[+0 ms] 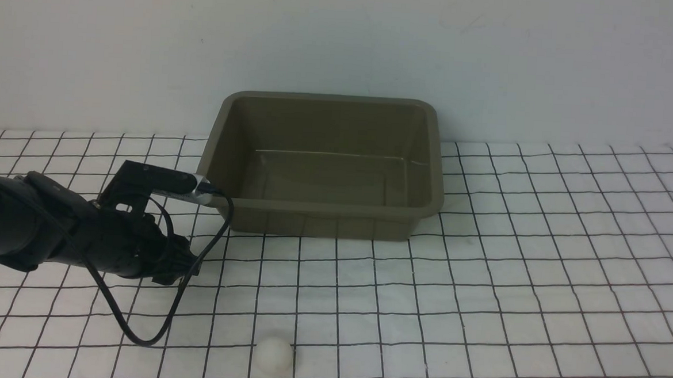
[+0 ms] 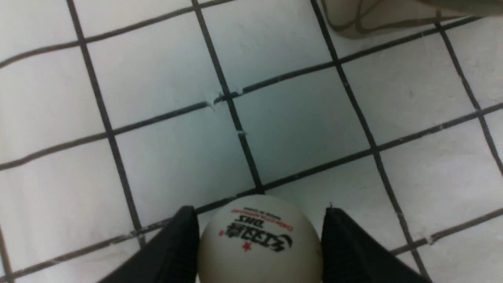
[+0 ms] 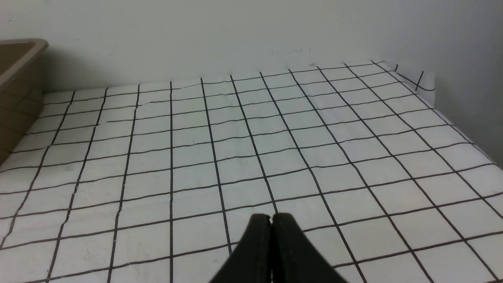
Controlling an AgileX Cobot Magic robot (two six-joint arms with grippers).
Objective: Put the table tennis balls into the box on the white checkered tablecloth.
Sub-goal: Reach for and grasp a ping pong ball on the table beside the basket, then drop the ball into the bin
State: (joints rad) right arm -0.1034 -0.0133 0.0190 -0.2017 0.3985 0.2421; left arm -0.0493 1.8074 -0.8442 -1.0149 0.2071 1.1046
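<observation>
The white checkered tablecloth (image 1: 514,313) lies beneath the box (image 1: 323,225), an olive-grey tub. The left gripper (image 2: 261,236) is left of the box, its fingers partly spread at either side of a printed ball (image 2: 259,251); they grip it. The right gripper (image 3: 271,220) has its fingertips together, holding nothing. A plain ball (image 1: 273,355) rests nearer the camera than the box. Best to keep a gentle squeeze on the printed ball, then lift above the box's rim before moving across.
</observation>
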